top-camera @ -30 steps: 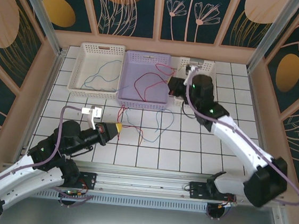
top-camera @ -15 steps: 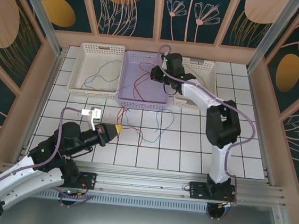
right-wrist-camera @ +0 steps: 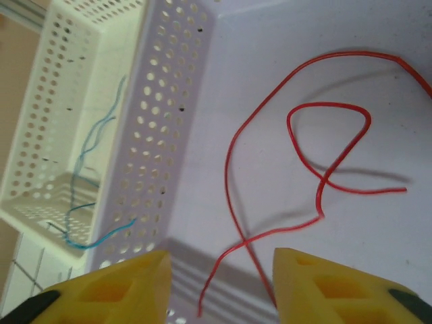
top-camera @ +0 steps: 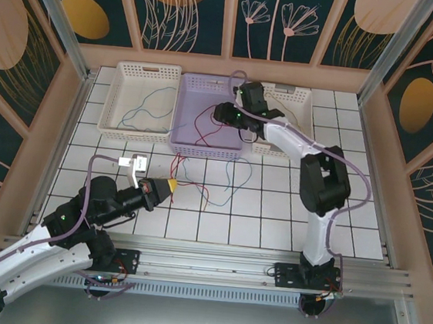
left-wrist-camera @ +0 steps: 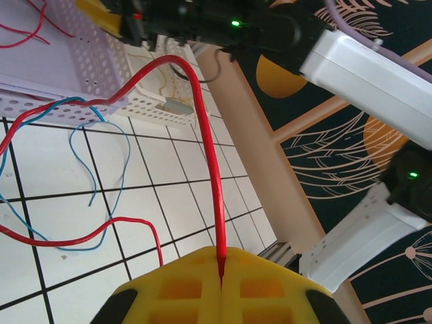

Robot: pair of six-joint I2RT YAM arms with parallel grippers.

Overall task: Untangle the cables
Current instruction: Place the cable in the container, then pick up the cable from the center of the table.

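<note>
Two grippers and several cables, listed from the near edge outward.

1. Left gripper (top-camera: 171, 183): high over the white tiles, yellow pads (left-wrist-camera: 175, 290) pressed together on the end of a red wire (left-wrist-camera: 206, 142).
2. Held red wire: arches up from the pads toward the baskets, then drops to the tiles and crosses a blue wire (left-wrist-camera: 91, 155) at more than one place. Risk: a hard pull likely drags the blue loops along or tightens the crossings; the thin strand may also slip from the pads.
3. Lilac basket (top-camera: 184, 139): middle of the far row, holding a looped red strand (right-wrist-camera: 324, 182).
4. Right gripper (top-camera: 220, 114): over the lilac basket, fingers partly open, holding nothing. Risk: a finger passing low could hook a loop of the strand below and lift it out.
5. White basket (top-camera: 114, 105): far left, holding a sorted blue strand (top-camera: 149, 101). Risk: low, well apart from both grippers.
</note>
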